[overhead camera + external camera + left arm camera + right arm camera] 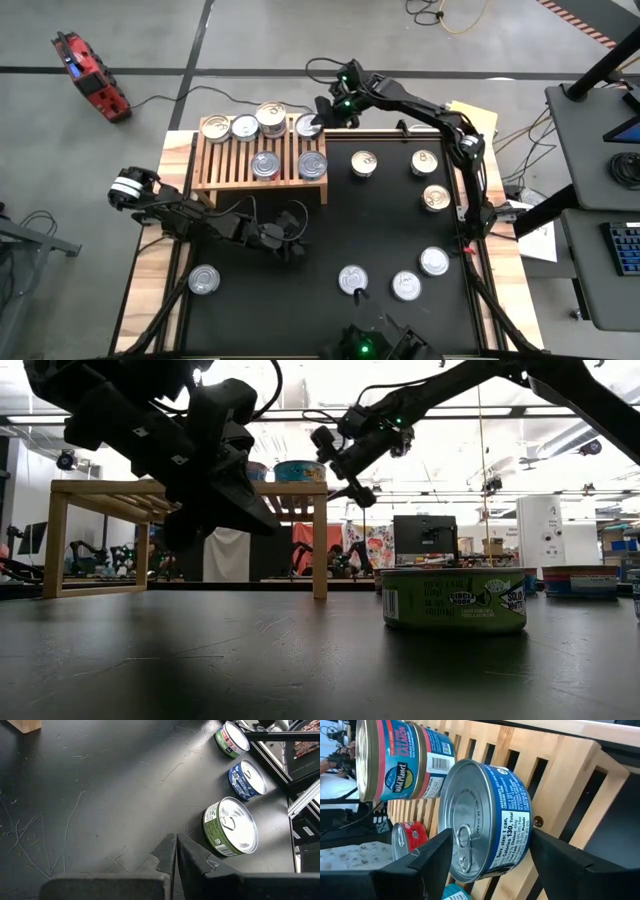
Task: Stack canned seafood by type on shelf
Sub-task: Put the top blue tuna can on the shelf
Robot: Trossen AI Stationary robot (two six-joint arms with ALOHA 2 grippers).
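Note:
The light-wood shelf [232, 160] stands at the table's far left and carries several cans, one pair stacked [271, 116]. A blue-labelled can [490, 820] sits with its base on the slats at the shelf's far right corner [308, 125]. My right gripper [322, 118] is open, one finger at the lid and one at the base of this can. My left gripper [292, 246] is shut and holds nothing. It hovers low over the black mat, near a green-labelled can [230, 827]. My right gripper's fingers [432, 857] flank the blue can's lid and base, slanting down from the table's far right. The can rests upright on the slats. I cannot tell whether either finger touches it.
Loose cans lie on the black mat: three right of the shelf [363, 163] [425, 162] [436, 197], three toward the near edge [353, 280] [406, 286] [434, 261], one at near left [204, 280]. The mat's middle is bare.

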